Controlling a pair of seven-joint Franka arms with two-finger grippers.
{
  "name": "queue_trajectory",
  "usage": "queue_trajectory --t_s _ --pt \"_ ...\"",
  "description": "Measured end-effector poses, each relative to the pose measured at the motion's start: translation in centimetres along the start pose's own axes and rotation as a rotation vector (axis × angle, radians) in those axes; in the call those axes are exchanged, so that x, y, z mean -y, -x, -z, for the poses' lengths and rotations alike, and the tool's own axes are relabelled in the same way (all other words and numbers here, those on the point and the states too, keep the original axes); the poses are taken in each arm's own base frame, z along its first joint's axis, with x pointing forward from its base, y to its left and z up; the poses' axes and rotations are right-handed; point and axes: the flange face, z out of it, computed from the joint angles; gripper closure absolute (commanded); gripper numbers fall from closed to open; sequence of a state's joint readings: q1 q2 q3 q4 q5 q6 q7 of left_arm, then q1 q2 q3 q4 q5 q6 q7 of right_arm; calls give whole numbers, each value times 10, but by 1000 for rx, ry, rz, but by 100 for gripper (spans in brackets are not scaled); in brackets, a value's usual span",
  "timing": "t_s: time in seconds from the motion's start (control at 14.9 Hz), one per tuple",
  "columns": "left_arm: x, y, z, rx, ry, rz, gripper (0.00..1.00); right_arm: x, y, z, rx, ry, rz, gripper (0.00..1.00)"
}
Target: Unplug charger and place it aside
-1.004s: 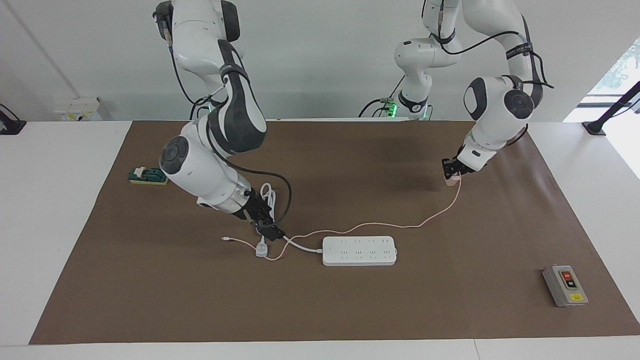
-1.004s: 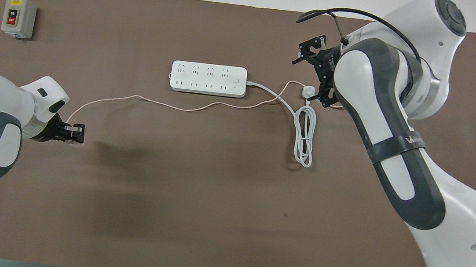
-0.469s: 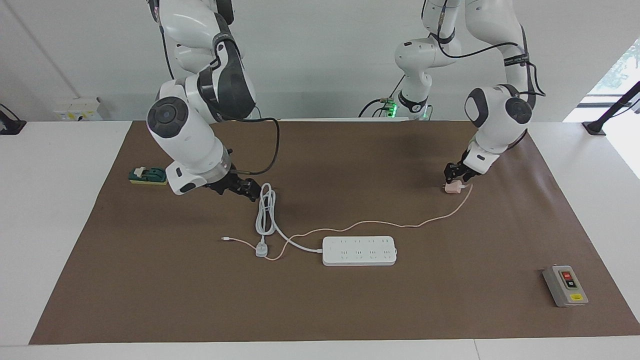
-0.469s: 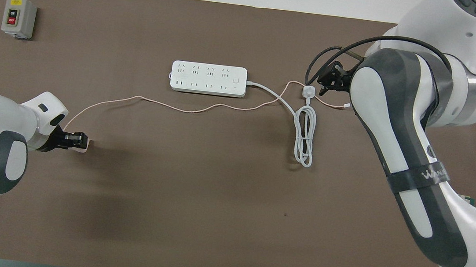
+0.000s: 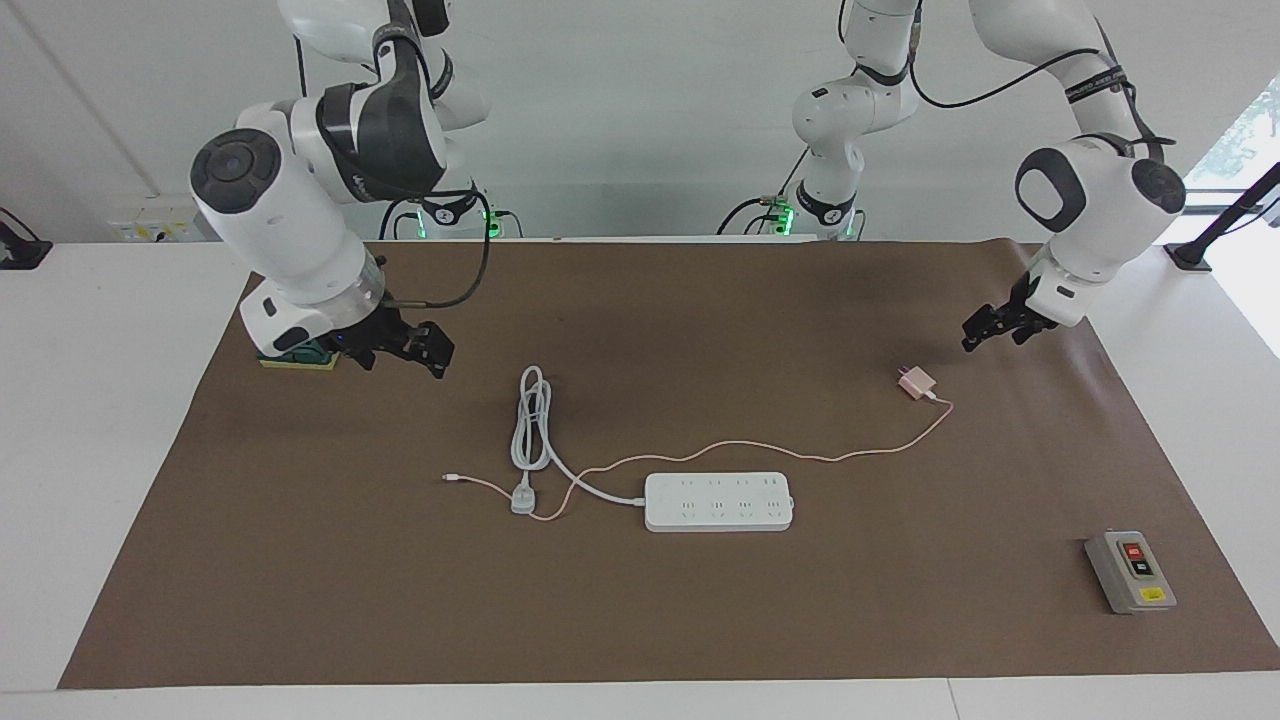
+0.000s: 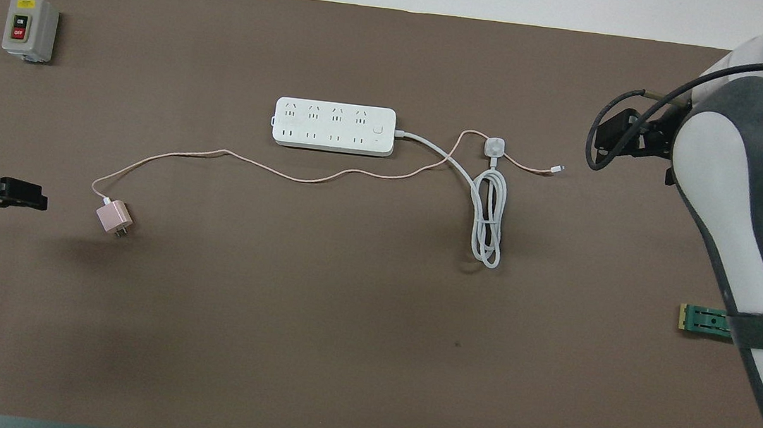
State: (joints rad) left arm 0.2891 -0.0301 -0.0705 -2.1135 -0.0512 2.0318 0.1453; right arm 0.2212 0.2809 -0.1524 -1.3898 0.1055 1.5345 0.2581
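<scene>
One charger loose on the mat, prongs toward the robots; both tools' state unclear

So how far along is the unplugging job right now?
Looks done: the charger lies loose on the mat, clear of the power strip. Nothing is in hand; the left gripper and right gripper hang apart from it. Nothing visibly left.

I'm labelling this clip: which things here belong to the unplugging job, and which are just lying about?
Part of the job:
- charger, lying unplugged on the mat, with its pink cable
- power strip

Just lying about:
- switch box
- green block
- coiled white cord of the strip

Neither pincer holds anything.
</scene>
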Motion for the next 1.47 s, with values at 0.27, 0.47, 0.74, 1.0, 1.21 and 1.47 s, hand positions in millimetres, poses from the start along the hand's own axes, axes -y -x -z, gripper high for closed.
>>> queue_trajectory --t_s 0.27,0.47,0.74,1.0,1.21,1.47 --pt "-4 -16 88 -37 -1 30 0 -20 38 37 3 22 34 0" --pt "-22 -20 141 -73 -15 87 0 -46 69 46 9 19 51 0" --pt "-56 -21 186 -122 -21 64 0 -58 80 44 2 92 112 0" --pt "-84 -16 207 -117 -22 12 0 -55 83 47 -3 95 122 0" --pt "-122 -15 200 -98 -30 -56 0 -55 84 48 -6 92 123 0" --pt "-153 -7 185 -32 -42 -113 0 -77 78 50 -14 58 81 0"
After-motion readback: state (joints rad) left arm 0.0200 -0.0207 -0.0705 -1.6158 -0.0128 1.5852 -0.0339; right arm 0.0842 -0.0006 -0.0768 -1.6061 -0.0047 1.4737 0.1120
